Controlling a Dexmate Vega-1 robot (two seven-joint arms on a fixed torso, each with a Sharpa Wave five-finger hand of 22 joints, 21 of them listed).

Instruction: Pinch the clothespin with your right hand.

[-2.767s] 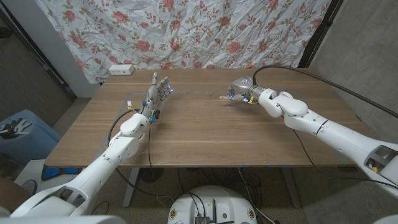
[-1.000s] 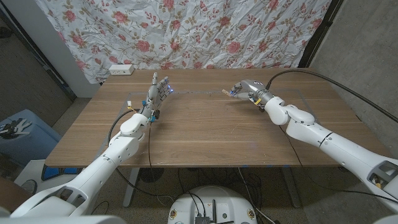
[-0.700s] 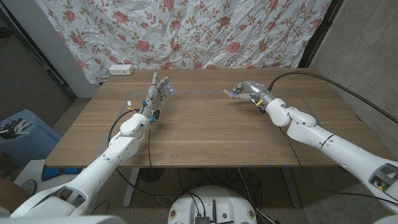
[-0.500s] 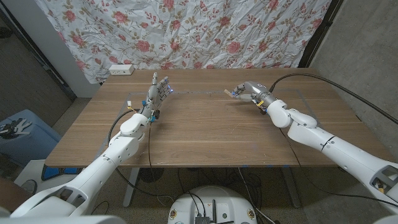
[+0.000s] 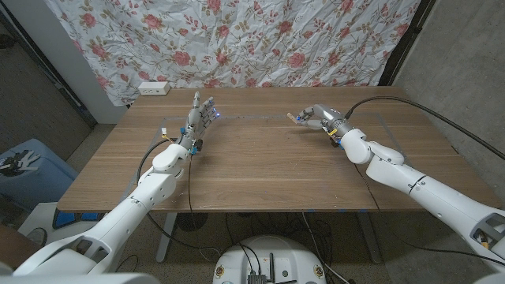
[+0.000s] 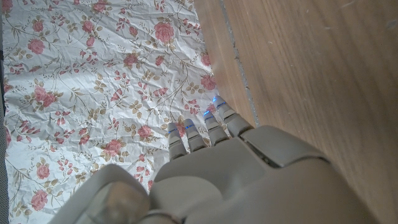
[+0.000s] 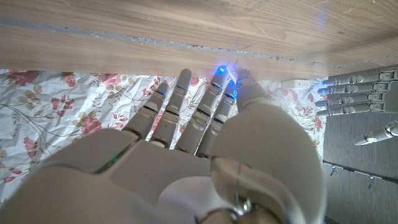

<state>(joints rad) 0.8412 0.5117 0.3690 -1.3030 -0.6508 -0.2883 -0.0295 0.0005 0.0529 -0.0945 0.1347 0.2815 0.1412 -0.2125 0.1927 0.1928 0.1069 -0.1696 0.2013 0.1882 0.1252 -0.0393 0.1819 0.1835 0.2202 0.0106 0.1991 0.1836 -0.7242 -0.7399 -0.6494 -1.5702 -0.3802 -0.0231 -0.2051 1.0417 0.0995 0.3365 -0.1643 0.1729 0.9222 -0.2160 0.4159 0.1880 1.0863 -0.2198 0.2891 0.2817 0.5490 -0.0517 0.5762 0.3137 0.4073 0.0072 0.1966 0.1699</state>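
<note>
A small tan clothespin (image 5: 291,118) sticks out from the fingertips of my right hand (image 5: 317,117) at the back right of the wooden table (image 5: 260,170). The thumb and a finger seem to pinch it just above the tabletop. In the right wrist view my right hand (image 7: 199,130) reaches out with its thumb tip against a fingertip, and the clothespin is hidden behind them. My left hand (image 5: 197,120) stands upright at the back left with fingers straight and apart, holding nothing. The left hand (image 6: 211,162) points toward the floral cloth.
A white power strip (image 5: 153,87) lies at the table's back left corner. A floral cloth (image 5: 237,39) hangs behind the table. A thin tape line (image 5: 245,117) runs across the far part of the table. A blue object (image 5: 24,170) sits on the floor to the left.
My right hand has drifted slightly right, and its fingers have closed a little, with the clothespin moving along at the fingertips. The right elbow swung lower. The left arm has stayed still.
</note>
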